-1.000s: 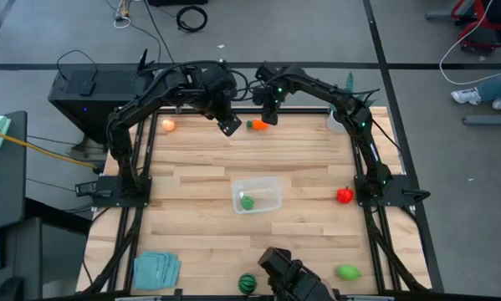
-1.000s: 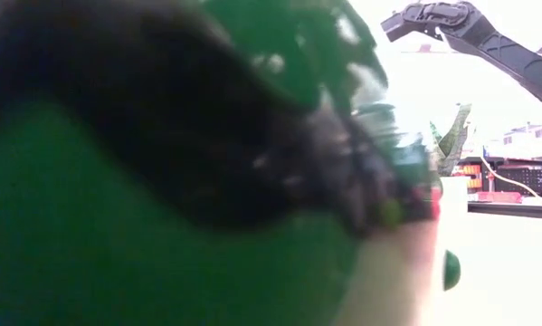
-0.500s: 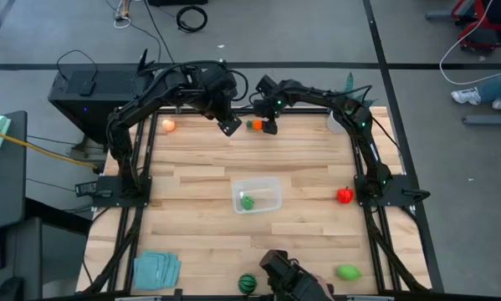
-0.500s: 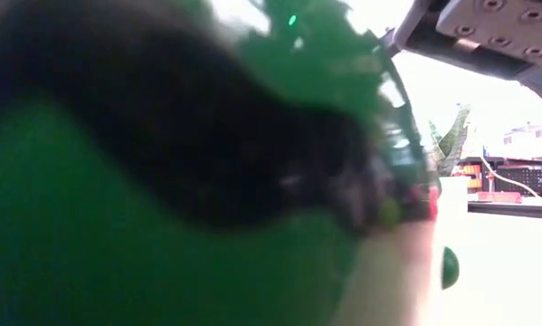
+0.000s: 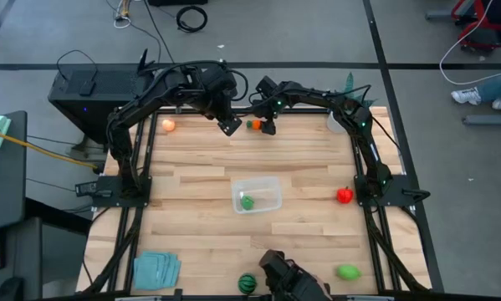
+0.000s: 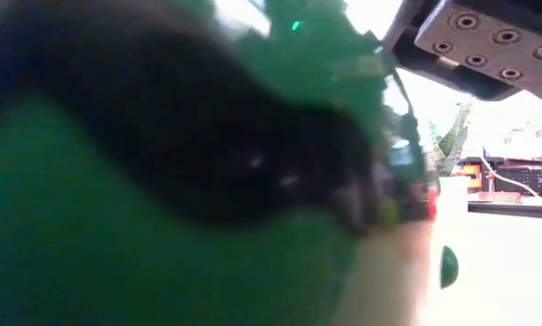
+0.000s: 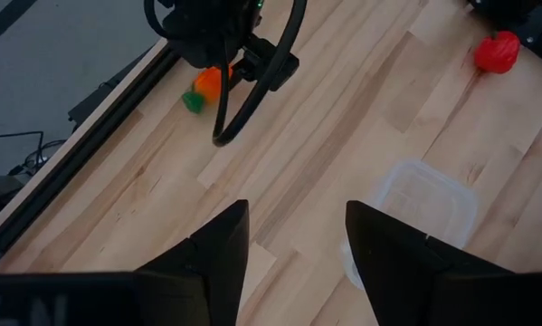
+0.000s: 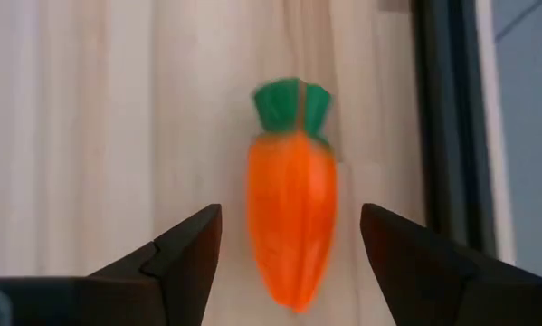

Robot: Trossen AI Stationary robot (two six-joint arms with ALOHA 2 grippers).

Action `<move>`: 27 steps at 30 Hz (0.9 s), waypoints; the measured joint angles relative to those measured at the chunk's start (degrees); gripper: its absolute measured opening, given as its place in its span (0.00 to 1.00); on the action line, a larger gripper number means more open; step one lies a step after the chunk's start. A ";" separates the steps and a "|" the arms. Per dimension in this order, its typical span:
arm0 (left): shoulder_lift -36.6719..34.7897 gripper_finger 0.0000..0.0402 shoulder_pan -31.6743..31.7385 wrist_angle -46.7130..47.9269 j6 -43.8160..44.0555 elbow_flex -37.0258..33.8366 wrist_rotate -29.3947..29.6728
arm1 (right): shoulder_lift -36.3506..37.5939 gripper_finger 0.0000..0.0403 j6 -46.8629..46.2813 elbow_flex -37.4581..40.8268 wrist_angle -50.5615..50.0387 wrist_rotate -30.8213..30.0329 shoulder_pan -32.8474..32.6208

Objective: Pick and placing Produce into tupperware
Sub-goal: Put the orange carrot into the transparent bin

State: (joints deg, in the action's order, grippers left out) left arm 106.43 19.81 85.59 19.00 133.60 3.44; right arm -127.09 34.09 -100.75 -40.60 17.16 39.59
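**Open right claw set over carrot**

The right claw (image 8: 289,249) is held open, its fingers either side of the orange carrot (image 8: 291,222) lying at the surface's (image 5: 200,163) far edge. The left claw (image 7: 293,244), also open, is held nearby. The tupperware (image 5: 257,195) is seen mid-surface.

Six toy pieces on the table: one orange carrot (image 5: 254,124) at twelve o'clock, one peach ball (image 5: 168,125) at eleven, one red piece (image 5: 345,196) at three. Two plain green pieces, one (image 5: 247,201) inside the container at centre, the other (image 5: 347,272) at five. One dark green striped ball (image 5: 247,283) at six. One clear tupperware (image 5: 267,189). One folded teal cloth (image 5: 156,269) at seven. One potted plant (image 5: 340,117) at one o'clock. Two arms, two grippers: left (image 5: 229,126), right (image 5: 268,127).
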 joint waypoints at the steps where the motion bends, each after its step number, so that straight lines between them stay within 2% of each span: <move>1: 0.00 0.49 0.00 -0.01 0.14 0.00 0.00 | -0.26 0.67 0.00 0.00 0.13 0.42 -0.04; 10: 0.00 0.48 -0.01 0.00 1.43 0.00 0.00 | -4.09 0.67 0.06 -0.18 1.06 0.55 -0.08; 16: -0.02 0.48 -0.02 -0.01 1.45 0.00 0.00 | -4.10 0.65 -0.17 -0.20 0.92 0.25 -0.35; 20: -0.02 0.48 -0.02 -0.01 1.45 0.00 0.00 | -4.15 0.57 -4.16 -0.20 1.15 0.01 -0.35; 27: -0.02 0.47 -0.02 -0.01 1.47 0.00 0.00 | -4.19 0.38 -7.17 -0.20 0.93 0.08 -0.42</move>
State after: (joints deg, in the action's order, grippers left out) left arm 106.41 19.79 85.58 20.47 133.60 3.44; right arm -131.28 26.92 -100.95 -39.67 17.23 39.18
